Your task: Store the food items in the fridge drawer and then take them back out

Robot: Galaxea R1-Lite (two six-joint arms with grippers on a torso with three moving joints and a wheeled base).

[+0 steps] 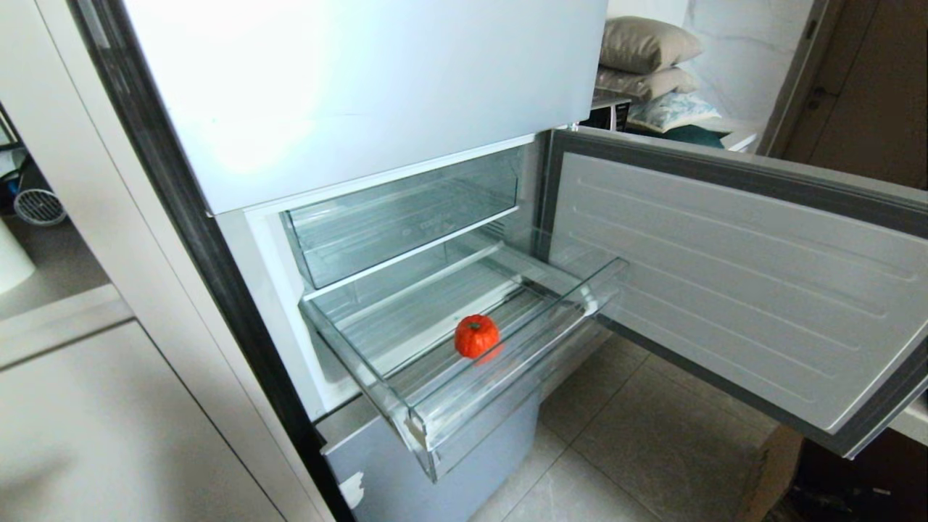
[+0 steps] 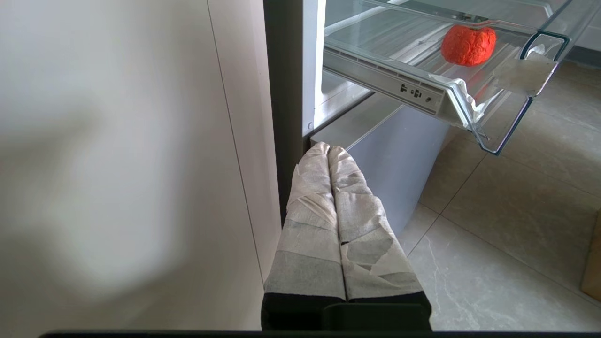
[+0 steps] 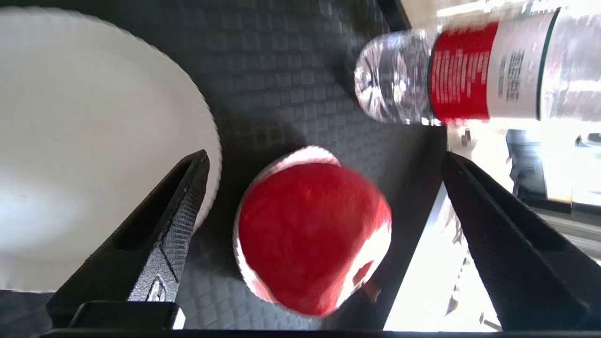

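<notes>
We find the pumpkin (image 1: pixel 476 336) stored in the pulled-out fridge drawer (image 1: pixel 507 406). Our right gripper (image 3: pixel 324 234), fingers spread, straddles the red fruit (image 3: pixel 312 237) for pickup; left gripper (image 2: pixel 330 155) parked, clenched empty.

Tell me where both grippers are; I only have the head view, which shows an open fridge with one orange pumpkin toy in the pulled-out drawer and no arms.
Observer: The right gripper is away from the fridge, open over a round red toy on a dark textured mat.
Operator: Is it gripping that toy?
Observer: No. Both fingers stand clear of it, one on each side.
Operator: Anything else on the mat?
Observer: A white plate and a water bottle with a red label.
Operator: And the left one?
Observer: The left gripper is shut, low beside the fridge, below the drawer.
</notes>
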